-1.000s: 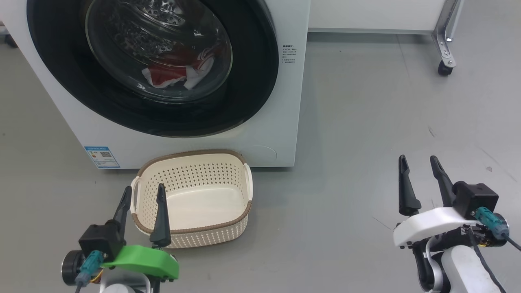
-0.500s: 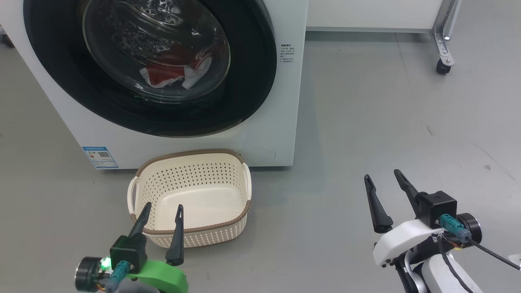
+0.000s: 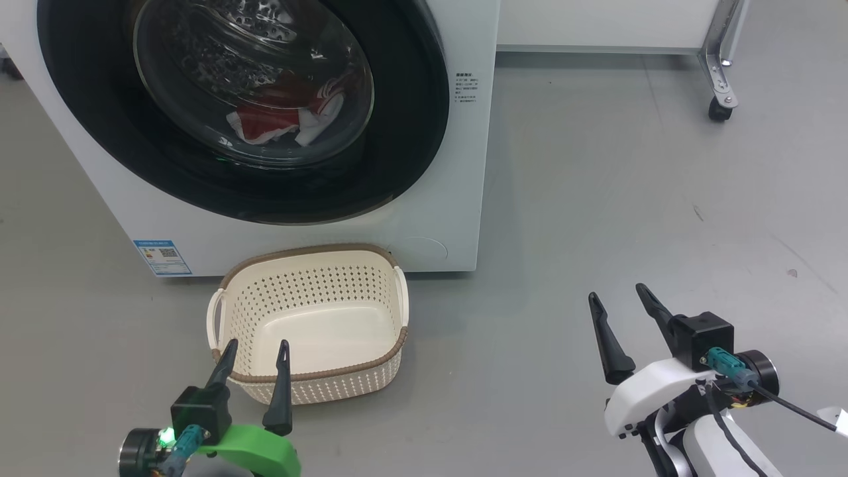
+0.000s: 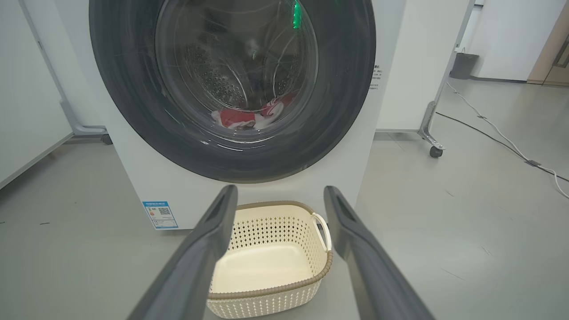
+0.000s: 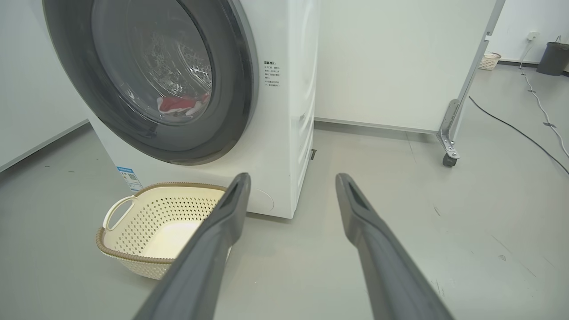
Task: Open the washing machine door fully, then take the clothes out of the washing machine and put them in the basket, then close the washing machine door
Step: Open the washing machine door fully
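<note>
From the head view, the washing machine (image 3: 457, 218) stands on the grey floor (image 3: 596, 199) with its door (image 3: 411, 132) shut flush against the white front. Through the glass the clothes (image 3: 265, 122), red with white trim, lie low in the drum. A blue label (image 3: 162, 257) sits at the machine's lower corner. The basket (image 3: 305, 250) rests on the floor just in front of the machine, below the door. The left gripper (image 3: 258, 342) hangs at the lower left, its tips crossing the basket's near rim in this view, jaws spread wide with nothing between them. The right gripper (image 3: 616, 291) is at the lower right over bare floor, well apart from the basket, jaws likewise wide and holding nothing.

In the left wrist view, the two dark fingers rise apart, and the basket shows between them. Beyond it are the closed door and the red clothes behind the glass.

In the right wrist view, the fingers stand apart again. The basket lies to the left of them, and the machine is seen at an angle. A caster (image 5: 450, 160) and a dark cable (image 5: 515, 129) are on the floor to the right.
</note>
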Available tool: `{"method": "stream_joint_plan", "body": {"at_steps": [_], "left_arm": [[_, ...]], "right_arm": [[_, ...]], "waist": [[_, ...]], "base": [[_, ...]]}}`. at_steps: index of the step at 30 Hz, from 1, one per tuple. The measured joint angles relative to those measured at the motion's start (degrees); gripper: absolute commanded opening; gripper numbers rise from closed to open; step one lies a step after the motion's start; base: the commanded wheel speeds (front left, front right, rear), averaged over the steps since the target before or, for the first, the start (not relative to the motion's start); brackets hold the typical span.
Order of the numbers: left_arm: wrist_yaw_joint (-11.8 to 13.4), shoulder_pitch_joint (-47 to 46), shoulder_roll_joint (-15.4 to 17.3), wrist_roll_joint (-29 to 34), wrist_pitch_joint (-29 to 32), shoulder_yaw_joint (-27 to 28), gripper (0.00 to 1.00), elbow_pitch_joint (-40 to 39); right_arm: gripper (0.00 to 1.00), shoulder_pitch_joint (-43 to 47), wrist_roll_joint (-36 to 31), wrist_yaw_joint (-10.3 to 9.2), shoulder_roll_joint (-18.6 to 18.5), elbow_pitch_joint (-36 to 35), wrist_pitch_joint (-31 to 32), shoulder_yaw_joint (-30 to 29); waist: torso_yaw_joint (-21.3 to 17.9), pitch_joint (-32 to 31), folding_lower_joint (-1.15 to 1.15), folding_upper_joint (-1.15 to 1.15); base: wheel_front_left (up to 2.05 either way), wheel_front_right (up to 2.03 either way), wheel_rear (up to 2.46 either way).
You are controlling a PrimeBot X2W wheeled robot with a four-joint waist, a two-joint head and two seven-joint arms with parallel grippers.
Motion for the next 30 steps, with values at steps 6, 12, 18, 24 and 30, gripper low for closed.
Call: {"method": "stream_joint_plan", "body": {"at_steps": [6,12,18,24,30], "left_arm": [[0.07,-1.20,-0.02,0.29,0.00,-0.51,1.00,1.01],[0.31,-1.35,-0.04,0.03,0.00,-0.67,1.00,1.70],[0.48,-1.70,-0.04,-0.48,0.00,-1.09,1.00,2.18],[0.49,-1.84,-0.05,-0.51,0.00,-1.51,1.00,2.78],[0.51,-2.37,-0.05,-0.99,0.00,-1.64,1.00,3.15]], "right_arm": [[1.00,-0.70,0.03,0.07,0.52,0.31,0.00,0.03],[1.00,-0.71,0.04,0.08,0.59,0.73,0.00,0.03],[1.00,-0.73,0.12,0.08,0.63,1.10,0.00,0.03],[1.00,-0.76,0.12,0.15,0.59,1.54,0.00,0.07],[1.00,-0.81,0.12,0.16,0.58,1.78,-0.01,0.11]], "waist": [[0.03,-0.10,0.00,0.00],[0.04,-0.24,0.00,0.00],[0.04,-0.33,0.00,0.00],[0.05,-0.35,0.00,0.00],[0.10,-0.37,0.00,0.00]], "base": [[0.00,0.00,0.00],[0.00,0.00,0.00],[0.00,0.00,0.00],[0.00,0.00,0.00],[0.00,0.00,0.00]]}}
